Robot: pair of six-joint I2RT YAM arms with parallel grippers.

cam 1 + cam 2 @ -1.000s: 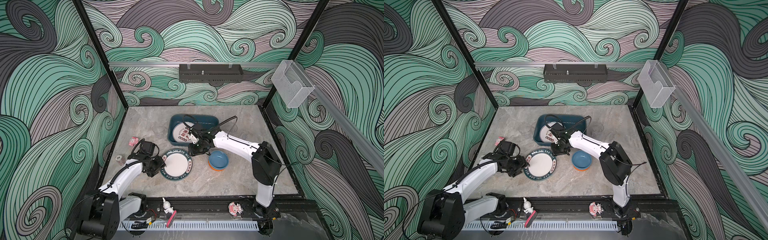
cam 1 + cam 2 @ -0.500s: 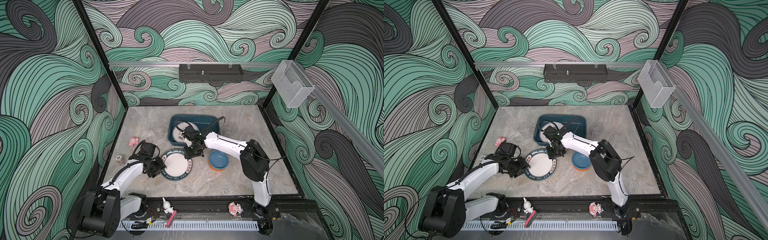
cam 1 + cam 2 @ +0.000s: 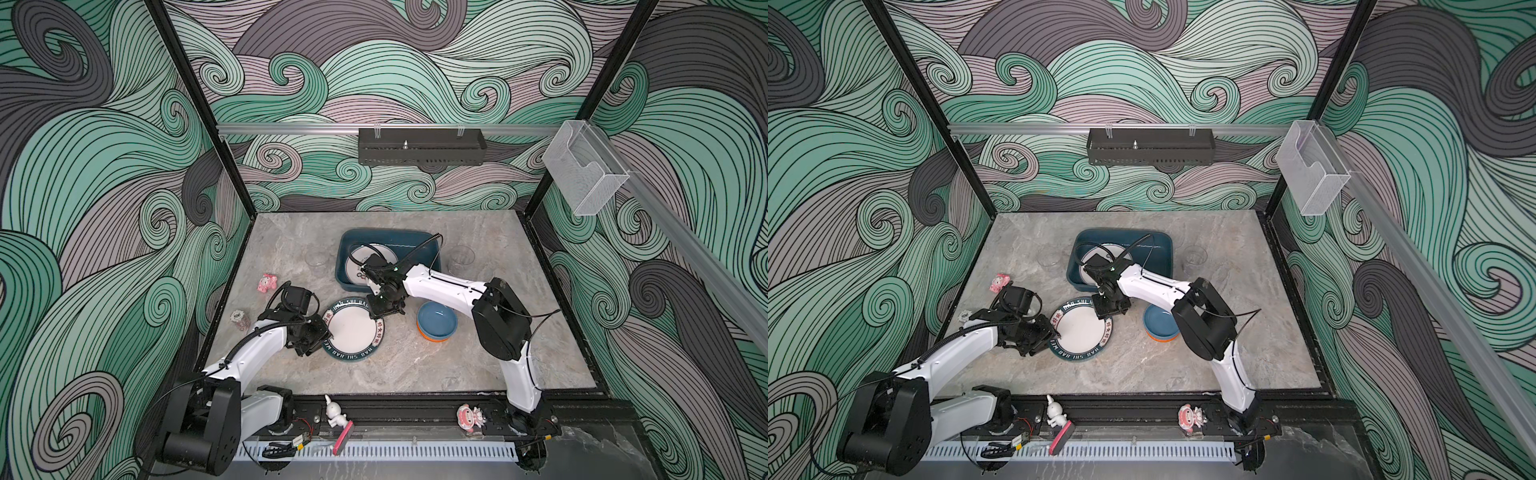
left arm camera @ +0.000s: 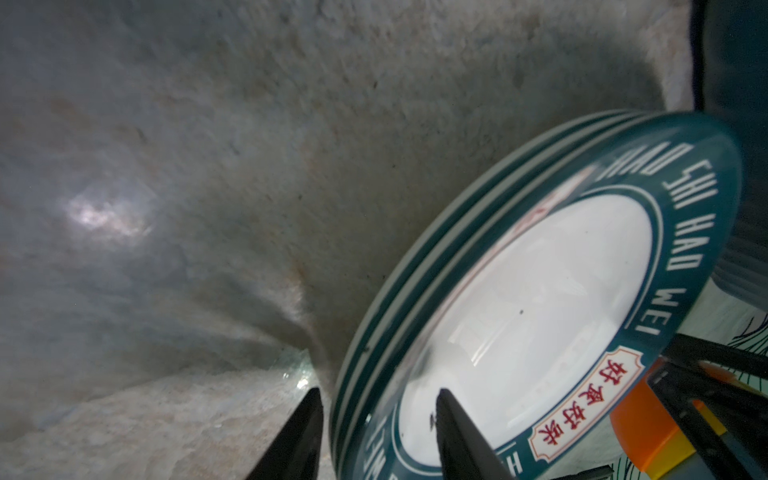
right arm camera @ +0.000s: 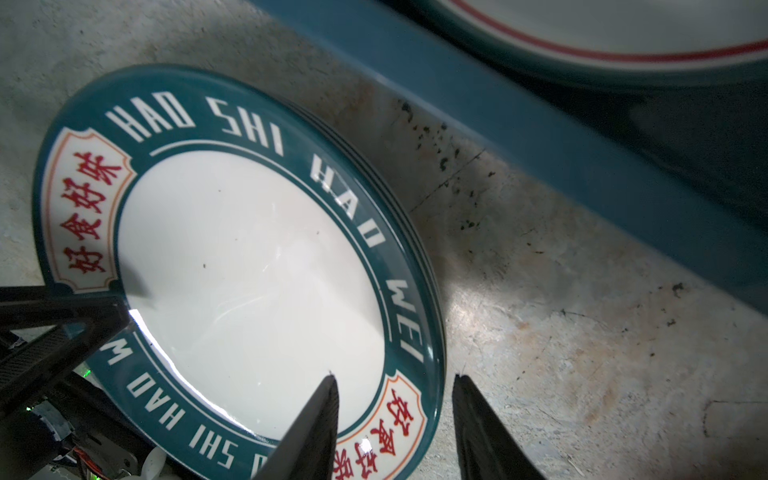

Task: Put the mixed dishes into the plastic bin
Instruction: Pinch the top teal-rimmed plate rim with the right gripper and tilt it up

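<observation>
A white plate (image 3: pixel 353 332) with a teal lettered rim lies on the table just in front of the plastic bin (image 3: pixel 428 249). My left gripper (image 4: pixel 378 391) is open, its fingers straddling the plate's left rim (image 3: pixel 326 332). My right gripper (image 5: pixel 394 377) is open too, straddling the far right rim (image 3: pixel 379 314) beside the bin wall (image 5: pixel 519 137). Another plate (image 3: pixel 365 266) lies inside the bin. A blue bowl (image 3: pixel 437 324) sits stacked on an orange one to the right. Two clear tumblers (image 3: pixel 460 259) (image 3: pixel 315 259) flank the bin.
A pink figurine (image 3: pixel 266 283) and a small round chip (image 3: pixel 240 318) lie near the left wall. Two figurines (image 3: pixel 334 411) (image 3: pixel 467 415) stand on the front rail. A black perforated tray (image 3: pixel 419 146) and a whitish wire-mesh box (image 3: pixel 584 174) hang on the walls.
My right gripper has come down to the plate's far rim. My left gripper's jaws have narrowed around the plate's left rim.
</observation>
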